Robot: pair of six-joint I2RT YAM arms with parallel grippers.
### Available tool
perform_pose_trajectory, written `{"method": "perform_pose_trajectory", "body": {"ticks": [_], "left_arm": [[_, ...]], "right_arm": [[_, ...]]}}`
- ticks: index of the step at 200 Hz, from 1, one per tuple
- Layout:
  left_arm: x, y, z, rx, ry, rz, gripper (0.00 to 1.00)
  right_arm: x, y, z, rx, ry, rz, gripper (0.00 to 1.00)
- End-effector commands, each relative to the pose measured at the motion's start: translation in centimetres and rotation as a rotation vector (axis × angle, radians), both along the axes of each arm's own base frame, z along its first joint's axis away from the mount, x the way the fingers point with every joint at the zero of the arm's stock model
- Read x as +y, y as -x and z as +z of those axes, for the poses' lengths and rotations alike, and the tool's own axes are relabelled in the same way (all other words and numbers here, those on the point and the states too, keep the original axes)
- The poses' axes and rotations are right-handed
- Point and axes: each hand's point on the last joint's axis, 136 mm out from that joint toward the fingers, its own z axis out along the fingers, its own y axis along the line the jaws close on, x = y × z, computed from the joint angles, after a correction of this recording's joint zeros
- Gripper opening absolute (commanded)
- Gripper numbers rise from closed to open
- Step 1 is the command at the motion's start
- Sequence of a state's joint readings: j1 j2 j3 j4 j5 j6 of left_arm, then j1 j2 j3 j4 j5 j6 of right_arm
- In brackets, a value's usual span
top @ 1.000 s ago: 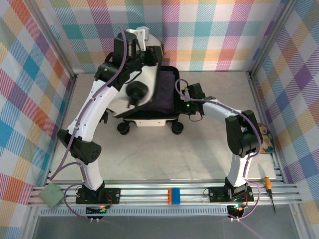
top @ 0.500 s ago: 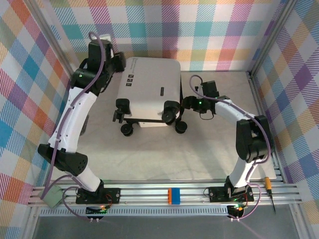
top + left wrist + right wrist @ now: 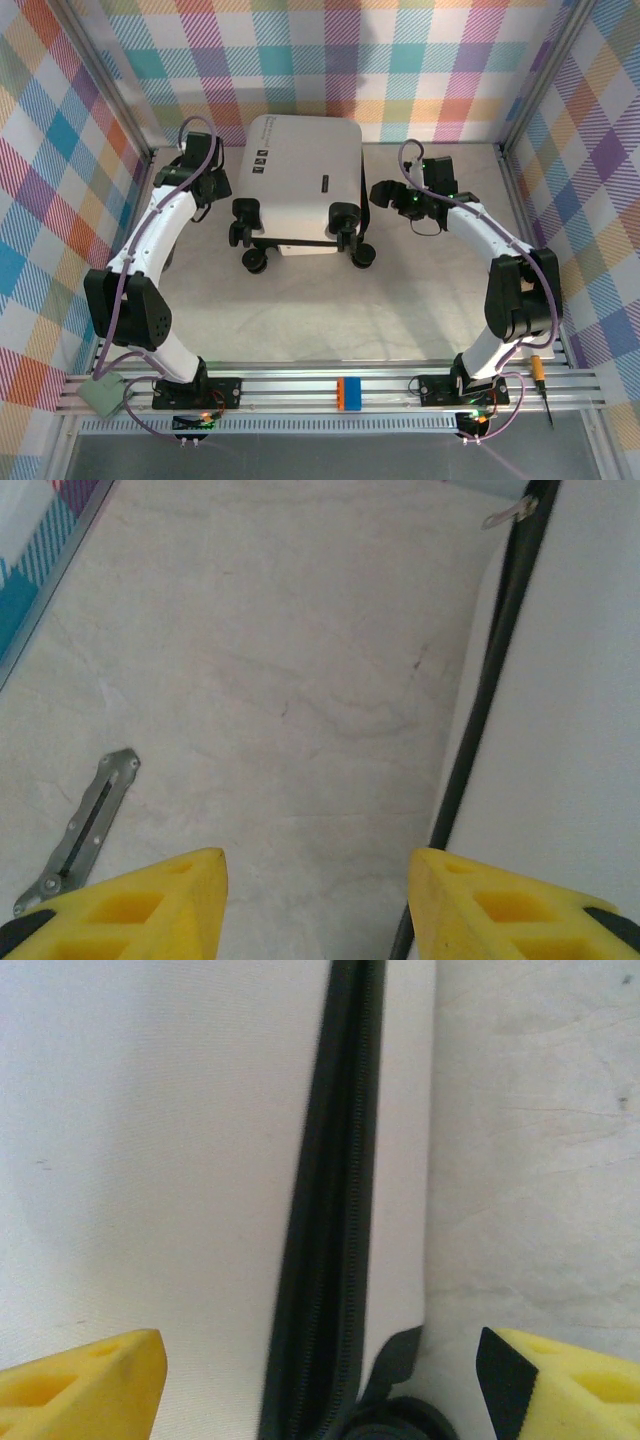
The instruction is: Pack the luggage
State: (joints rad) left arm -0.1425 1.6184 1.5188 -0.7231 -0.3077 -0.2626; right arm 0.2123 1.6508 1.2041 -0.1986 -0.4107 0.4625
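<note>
Orange-blue block (image 3: 349, 392) on near rail (image 3: 290, 384); screwdriver (image 3: 541, 385) at right end; grey box (image 3: 105, 391) left.

The luggage (image 3: 300, 175), a white hard-shell suitcase, lies shut and flat near the desk's far edge, black wheels toward the near side.
</note>
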Motion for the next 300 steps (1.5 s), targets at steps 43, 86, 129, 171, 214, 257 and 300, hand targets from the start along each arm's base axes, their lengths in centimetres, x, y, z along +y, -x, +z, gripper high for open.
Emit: {"method": "perform_pose_trajectory", "body": {"ticks": [43,86,129,171,214,257,300], "left_arm": [[0.1,-1.0,-2.4,0.008,0.068,-0.006,0.49],[-1.4,-1.3,-5.0,0.051,0.125,-0.058,0.47],[-5.7,-0.5,-5.7,0.034,0.230,-0.204,0.45],[-12.0,2.0,-2.2,-0.070,0.359,-0.374,0.45],[-18.4,5.6,-0.5,-0.101,0.423,-0.505,0.46],[-24.5,10.5,-3.0,-0.043,0.451,-0.584,0.46],[-30.7,11.9,-4.0,-0.039,0.512,-0.667,0.46]], "right_arm": [[3.8,-0.5,3.2,-0.027,-0.231,0.115,0.84],[6.4,-1.3,2.6,0.001,-0.216,0.172,0.84],[9.8,-1.7,3.1,-0.001,-0.202,0.268,0.84],[12.1,-1.4,5.5,-0.034,-0.224,0.343,0.84],[13.0,-2.1,8.6,-0.073,-0.213,0.402,0.84],[15.1,-1.2,8.2,-0.035,-0.221,0.525,0.83],[17.8,-0.3,8.3,-0.019,-0.232,0.633,0.83]]}}
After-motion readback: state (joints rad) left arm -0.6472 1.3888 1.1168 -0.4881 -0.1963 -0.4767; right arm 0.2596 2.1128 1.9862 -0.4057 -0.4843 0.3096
